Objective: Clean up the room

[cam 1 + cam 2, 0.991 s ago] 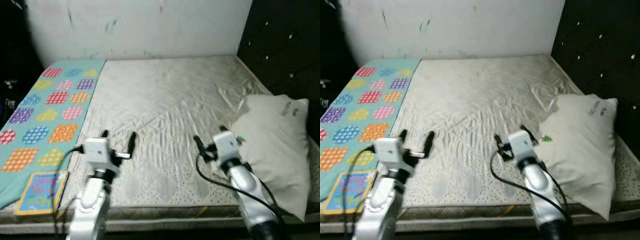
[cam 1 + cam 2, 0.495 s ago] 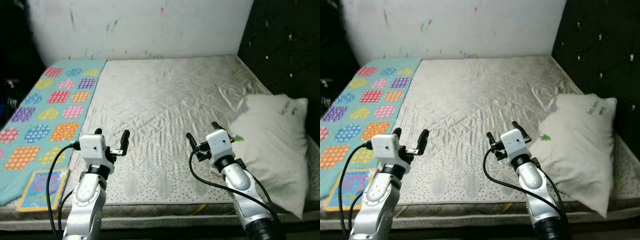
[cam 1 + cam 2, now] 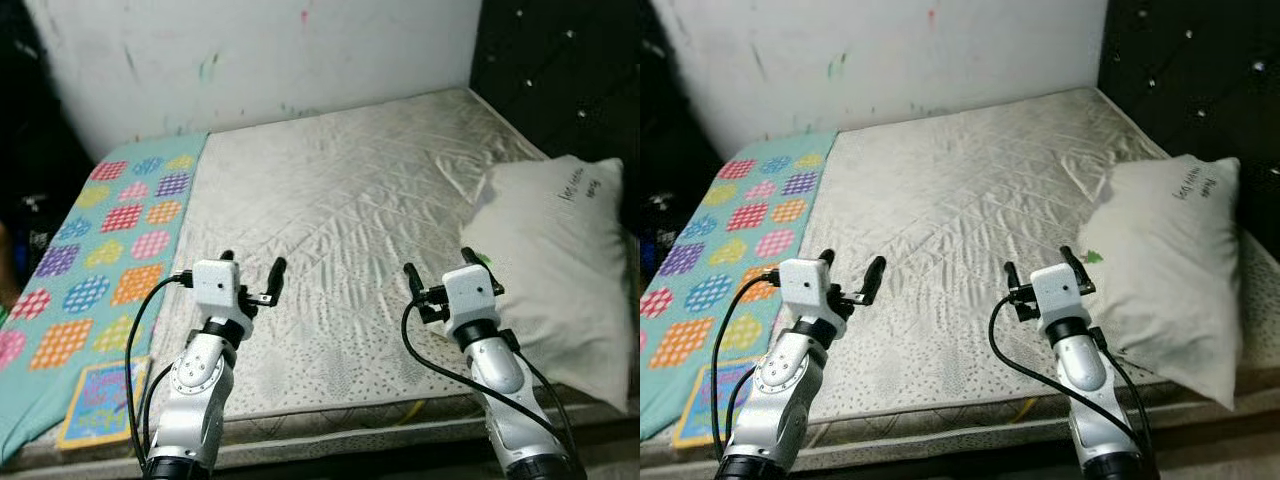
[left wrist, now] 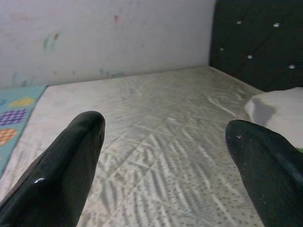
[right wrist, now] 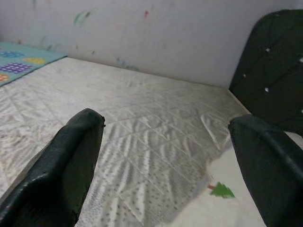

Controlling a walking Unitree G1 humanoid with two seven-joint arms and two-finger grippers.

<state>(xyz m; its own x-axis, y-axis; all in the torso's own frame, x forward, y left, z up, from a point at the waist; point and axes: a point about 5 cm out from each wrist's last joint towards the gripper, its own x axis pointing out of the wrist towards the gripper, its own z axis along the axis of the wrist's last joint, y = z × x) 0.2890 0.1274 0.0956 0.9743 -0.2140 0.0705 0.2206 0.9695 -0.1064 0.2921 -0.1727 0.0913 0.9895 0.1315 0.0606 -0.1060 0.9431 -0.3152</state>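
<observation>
Bed: bare quilted beige mattress [image 3: 340,200], creased, across the centre of the frame, dark tufted headboard [image 3: 560,70] at upper right.
Pillow: large white fabric pillow with a small green tree print [image 3: 560,260], at the right edge of the frame, leaning on the headboard side with its lower corner over the mattress edge.
Blanket: turquoise blanket with coloured patterned squares [image 3: 90,240], spread flat along the left of the frame.
Book: flat colourful picture book [image 3: 100,400], lower left, lying on the blanket's near corner.
Left pincer [image 3: 251,277]: I hold it wide and empty over the near mattress edge, lower centre-left.
Right pincer [image 3: 438,273]: wide and empty, lower centre-right, just beside the pillow's near side.
Handling, pillow: I judge it light, soft and yielding; it would sag from a single pinch. Best hold is a bunched corner or the seam edge nearest my right pincer.
Handling, book: likely thin and stiff; hard to lift off flat cloth, so take it by an overhanging edge.
</observation>
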